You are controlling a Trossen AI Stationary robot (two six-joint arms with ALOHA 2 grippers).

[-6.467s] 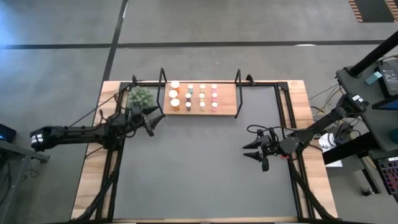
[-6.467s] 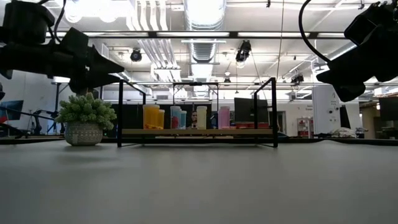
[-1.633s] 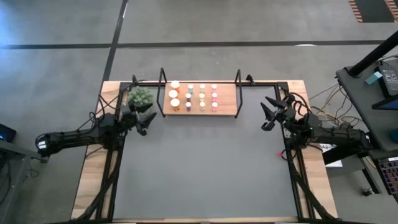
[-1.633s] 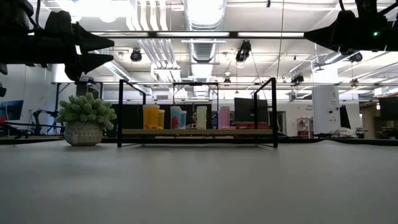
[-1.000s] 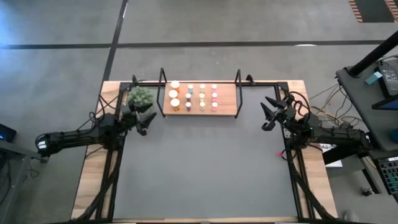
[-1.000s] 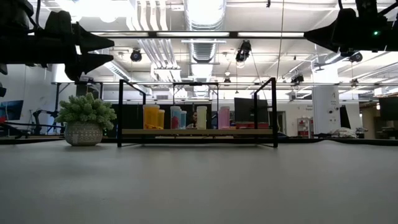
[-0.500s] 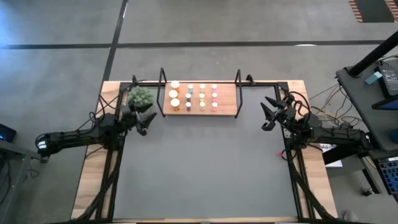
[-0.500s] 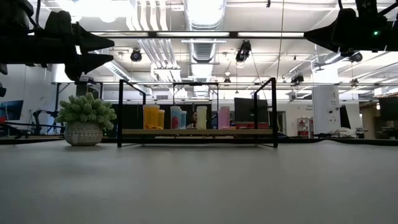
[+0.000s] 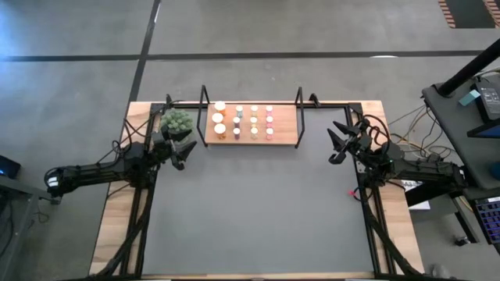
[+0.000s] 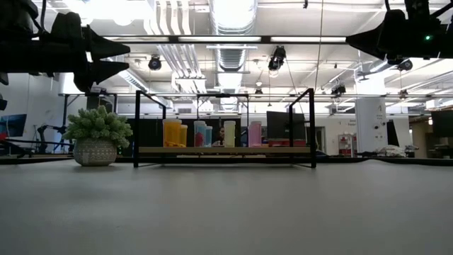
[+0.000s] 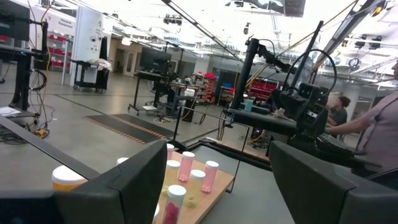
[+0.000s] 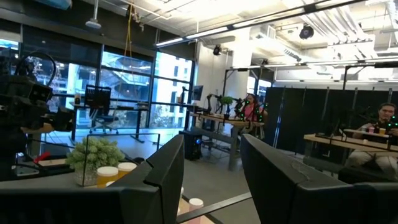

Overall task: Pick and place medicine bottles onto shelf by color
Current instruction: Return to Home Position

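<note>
The medicine bottles [image 9: 244,122] stand upright in rows on the shelf [image 9: 286,134], a light wooden board with black wire frames at the table's far middle. The orange ones stand at its left and the pink ones [image 9: 269,121] at its right. In the low view the bottles [image 10: 205,133] show as one row on the board. My left gripper [image 9: 184,151] hovers open, left of the shelf and beside the plant, nothing between its fingers [image 11: 140,180]. My right gripper [image 9: 335,143] hovers open, right of the shelf, also with nothing between its fingers.
A green spiky plant in a pot [image 9: 176,121] stands just left of the shelf, close to my left gripper. The dark grey mat [image 9: 250,211] spreads bare in front of the shelf. Black rails and cables run along the wooden table sides [image 9: 117,226]. A person [image 11: 379,134] shows beyond the table.
</note>
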